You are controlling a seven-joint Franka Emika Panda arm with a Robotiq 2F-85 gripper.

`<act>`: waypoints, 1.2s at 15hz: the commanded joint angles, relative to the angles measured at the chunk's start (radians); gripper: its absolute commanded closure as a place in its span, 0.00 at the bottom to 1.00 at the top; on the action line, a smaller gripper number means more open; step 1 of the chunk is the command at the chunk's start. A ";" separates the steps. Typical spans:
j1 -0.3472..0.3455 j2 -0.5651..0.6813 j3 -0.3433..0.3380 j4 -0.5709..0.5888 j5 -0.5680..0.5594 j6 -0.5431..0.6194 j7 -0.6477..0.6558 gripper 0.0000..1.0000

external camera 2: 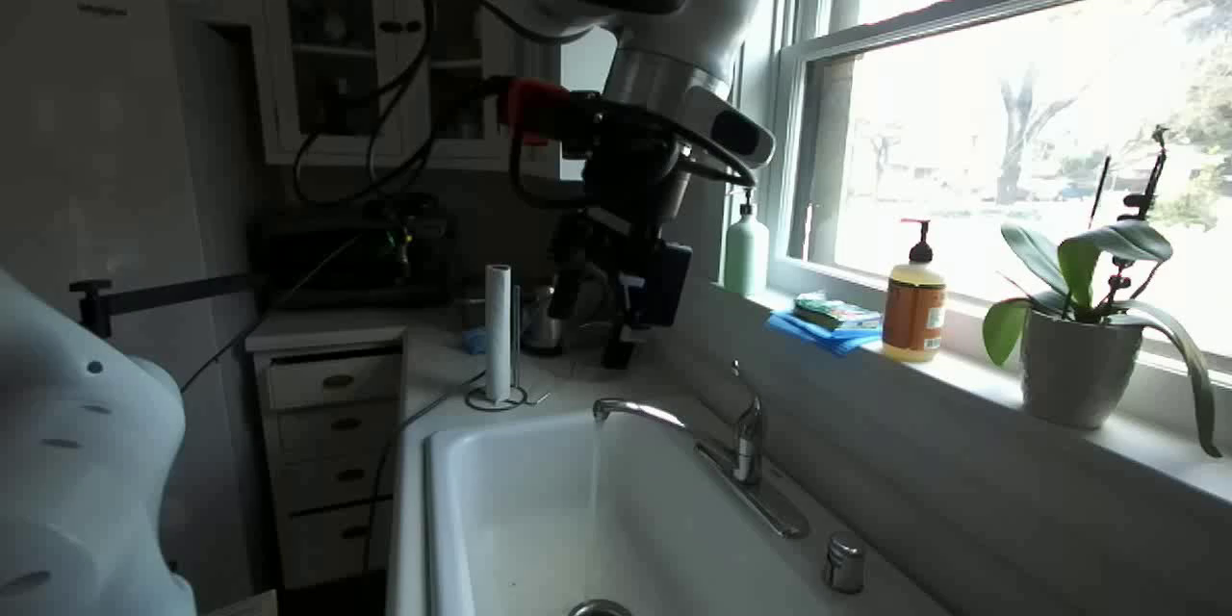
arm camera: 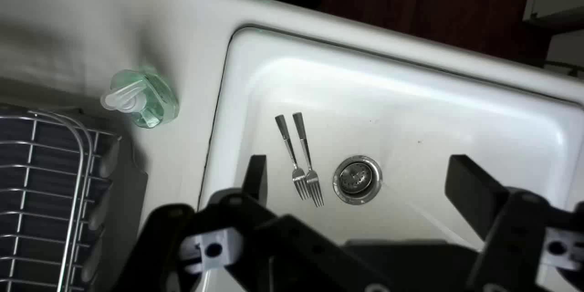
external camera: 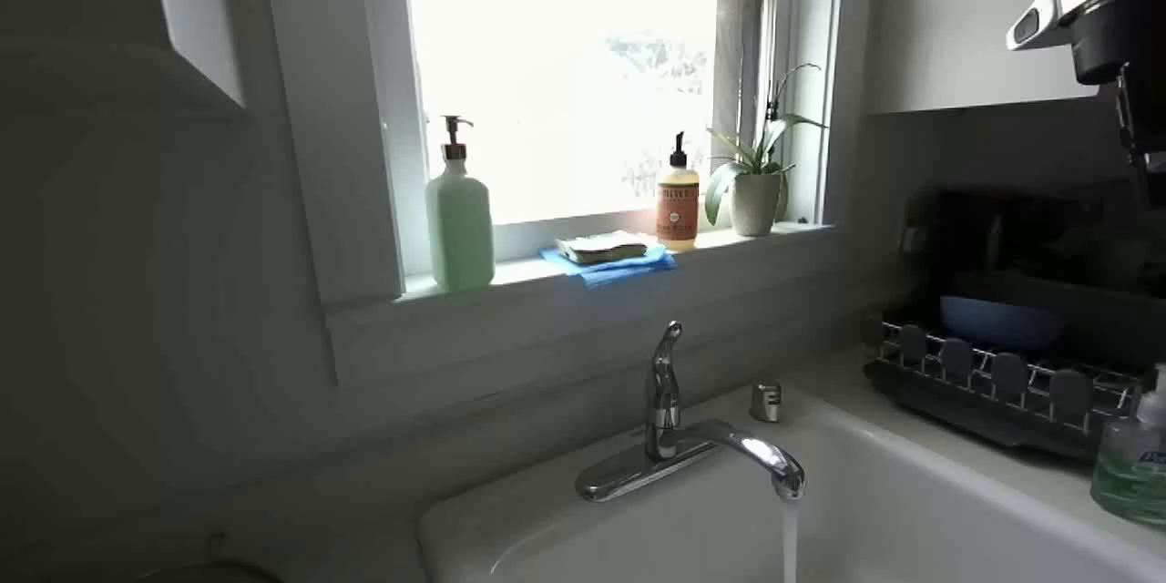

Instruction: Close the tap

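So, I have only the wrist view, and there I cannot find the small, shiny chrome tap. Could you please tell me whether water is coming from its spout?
Observer: Yes, in both exterior views a stream of water falls from the curved spout of the tap.
Operator: And how does its slim chrome lever handle stand?
Observer: It points upwards above the wide, flat chrome base.
Operator: Could I confuse it with something nearby?
Observer: Perhaps with a short chrome cylinder, which stands beside the base, apart from it.

Arm (external camera 2: 707,24) up high w/ fingers (arm camera: 472,189) wide apart, approx. downward
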 commanded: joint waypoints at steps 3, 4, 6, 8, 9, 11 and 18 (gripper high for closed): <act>-0.018 0.003 0.014 0.003 0.005 -0.002 -0.007 0.00; -0.018 0.003 0.014 0.003 0.005 -0.002 -0.007 0.00; -0.019 0.041 0.013 0.025 0.020 -0.009 0.015 0.00; -0.015 0.113 0.029 0.049 0.021 0.025 0.070 0.00; -0.011 0.137 0.040 0.053 0.020 0.052 0.090 0.00; 0.005 0.197 0.068 0.064 0.027 0.120 0.107 0.00; 0.057 0.388 0.179 0.133 0.023 0.484 0.129 0.00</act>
